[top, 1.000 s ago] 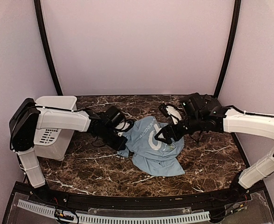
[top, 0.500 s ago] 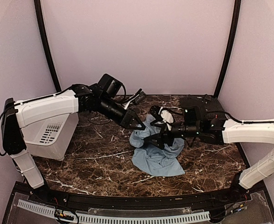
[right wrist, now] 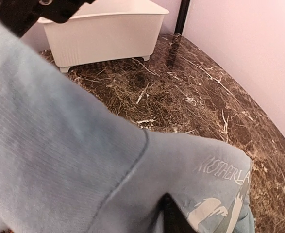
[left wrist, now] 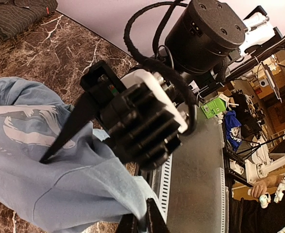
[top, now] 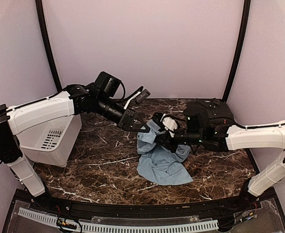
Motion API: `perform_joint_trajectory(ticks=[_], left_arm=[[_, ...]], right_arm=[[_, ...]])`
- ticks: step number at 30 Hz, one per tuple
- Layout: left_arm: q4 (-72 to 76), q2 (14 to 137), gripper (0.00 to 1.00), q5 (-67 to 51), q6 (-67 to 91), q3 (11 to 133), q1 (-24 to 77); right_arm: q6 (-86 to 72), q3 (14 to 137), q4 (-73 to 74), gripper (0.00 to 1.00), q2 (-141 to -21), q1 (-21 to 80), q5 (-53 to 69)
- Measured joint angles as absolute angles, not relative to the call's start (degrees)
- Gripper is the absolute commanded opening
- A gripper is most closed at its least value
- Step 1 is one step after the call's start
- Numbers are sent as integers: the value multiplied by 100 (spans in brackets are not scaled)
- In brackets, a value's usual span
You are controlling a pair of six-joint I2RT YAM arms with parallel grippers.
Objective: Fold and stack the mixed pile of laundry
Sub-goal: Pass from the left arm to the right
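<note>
At the centre of the overhead view, you are holding the light blue T-shirt (top: 161, 165) up by one bunched edge while most of it is lying crumpled on the desk (top: 98, 160), toward the lower middle of the frame. Your left tool (top: 141, 129) is pressed together and pinching a fold of that cloth; the left wrist view is showing blue fabric trapped between its tips at the bottom edge. Your right tool (top: 158, 135) is sitting just beside it, one dark finger digging into the shirt. Whether it is gripping anything I cannot tell, because cloth is blanketing about half the right wrist view.

That blanketing is the first hazard: you are working the right side half blind, so you are risking a bite on several layers instead of one clean edge. I judge that the shirt would then open as a twisted rope, not a flat panel.

The two tools are also crowding each other. Any turn of either wrist is risking a knock between them, or a finger snagging the fold the other is holding.

The left pinch is looking shallow, so a sharp pull apart is likely to strip the cloth out and drop it.

Finally, the black striped shirt (left wrist: 16, 17) is lying at the upper right of the overhead frame, close behind your right arm. A wide sweep there is risking dragging it along.
</note>
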State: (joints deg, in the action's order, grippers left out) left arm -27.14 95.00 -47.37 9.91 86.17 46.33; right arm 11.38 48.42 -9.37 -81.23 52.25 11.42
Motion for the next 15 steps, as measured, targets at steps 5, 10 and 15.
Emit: perform_joint_trajectory(ticks=[5,10,15], left_arm=[[-2425,9260,66,-4574,1166,8300,4399],[-1109,8366,88,-3894,1743,6812,4069],[204,7397,88,-3048,2045,5505,4036]], right_arm=[[913,4888,-878,0,-8123,5223,1052],[521,5177,-751,0,-8138,5223,1144],[102,5581,-731,0,-8353,5223,1328]])
